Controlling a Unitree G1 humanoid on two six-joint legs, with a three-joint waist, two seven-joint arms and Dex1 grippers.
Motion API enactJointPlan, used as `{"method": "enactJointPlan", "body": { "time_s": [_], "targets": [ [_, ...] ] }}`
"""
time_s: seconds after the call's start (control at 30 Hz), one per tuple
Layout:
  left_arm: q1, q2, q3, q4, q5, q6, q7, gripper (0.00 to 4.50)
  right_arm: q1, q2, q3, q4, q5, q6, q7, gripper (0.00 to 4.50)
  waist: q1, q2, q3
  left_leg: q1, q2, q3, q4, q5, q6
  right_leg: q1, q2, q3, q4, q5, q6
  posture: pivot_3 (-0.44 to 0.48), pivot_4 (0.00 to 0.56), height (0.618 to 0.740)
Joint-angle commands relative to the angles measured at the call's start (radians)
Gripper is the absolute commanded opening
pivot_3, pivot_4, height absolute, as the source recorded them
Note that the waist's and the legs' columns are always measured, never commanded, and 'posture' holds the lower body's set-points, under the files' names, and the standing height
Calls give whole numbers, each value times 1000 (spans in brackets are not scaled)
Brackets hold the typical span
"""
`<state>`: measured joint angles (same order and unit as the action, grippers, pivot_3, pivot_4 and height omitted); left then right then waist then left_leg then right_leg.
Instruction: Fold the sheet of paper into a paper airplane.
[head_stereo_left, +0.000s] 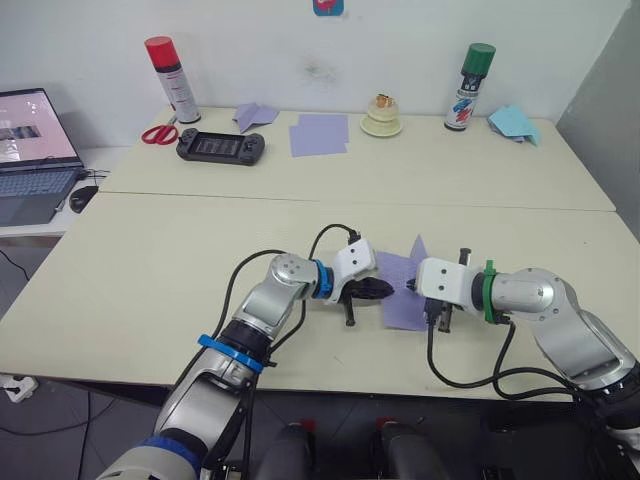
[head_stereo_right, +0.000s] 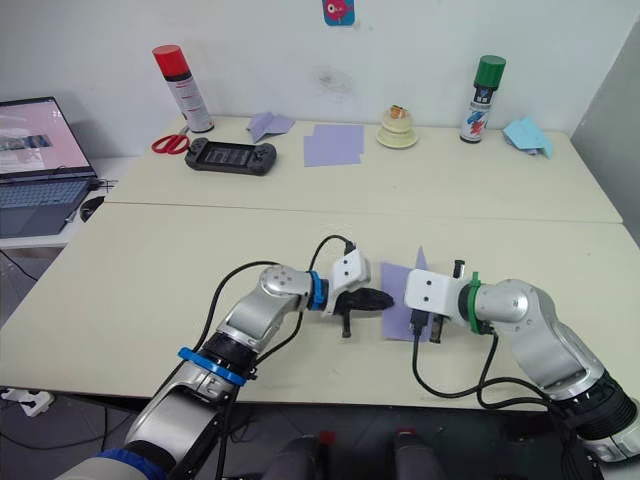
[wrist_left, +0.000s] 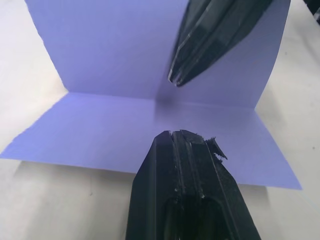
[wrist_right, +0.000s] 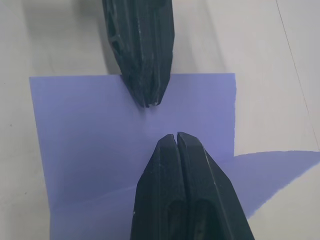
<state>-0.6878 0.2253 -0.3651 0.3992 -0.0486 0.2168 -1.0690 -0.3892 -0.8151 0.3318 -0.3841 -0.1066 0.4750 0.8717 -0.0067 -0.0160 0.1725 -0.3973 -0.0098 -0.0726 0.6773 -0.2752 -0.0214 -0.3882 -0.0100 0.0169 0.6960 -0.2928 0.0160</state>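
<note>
The left gripper (head_stereo_left: 385, 290) reaches in from the left over the near table (head_stereo_left: 150, 270), its two black fingers pressed together with nothing between them. Its tip rests on or just above the left part of the paper (head_stereo_left: 402, 300), near the crease; contact cannot be confirmed. In the left wrist view the paper (wrist_left: 150, 100) shows a straight crease across it, one half lying flat and the other standing up from it.

The paper lies on the near table between the two grippers. One flap rises to a point toward the right gripper (head_stereo_right: 428, 325), which comes in from the right. In its wrist view its fingers (wrist_right: 175, 165) are likewise pressed together and empty, over the flat half, tip to tip with the left gripper's and just apart.

The sheet looks thin, light and limp. It would likely slide on the smooth tabletop under a sideways push and would spring back along a soft crease. Pinching mid-sheet would probably wrinkle it. The raised flap's free edge offers the best hold, while the other gripper pins the flat half close beside the crease.
</note>
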Motion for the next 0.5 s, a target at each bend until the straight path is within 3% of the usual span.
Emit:
{"method": "enactJointPlan", "body": {
  "time_s": [0.03,0.5],
  "targets": [
    [-33,-23,-11,4,13,-26,10,0,-6,-5,-37,-16,-10,-11,-4,40,0,0,0,0,0,0,0,0,0,0,0,0,0,0,0,0,150,740],
    [-20,-13,-45,30,72,-29,9,0,83,-30,-81,124,-41,-100,-46,40,0,0,0,0,0,0,0,0,0,0,0,0,0,0,0,0,150,740]
  ]
}}
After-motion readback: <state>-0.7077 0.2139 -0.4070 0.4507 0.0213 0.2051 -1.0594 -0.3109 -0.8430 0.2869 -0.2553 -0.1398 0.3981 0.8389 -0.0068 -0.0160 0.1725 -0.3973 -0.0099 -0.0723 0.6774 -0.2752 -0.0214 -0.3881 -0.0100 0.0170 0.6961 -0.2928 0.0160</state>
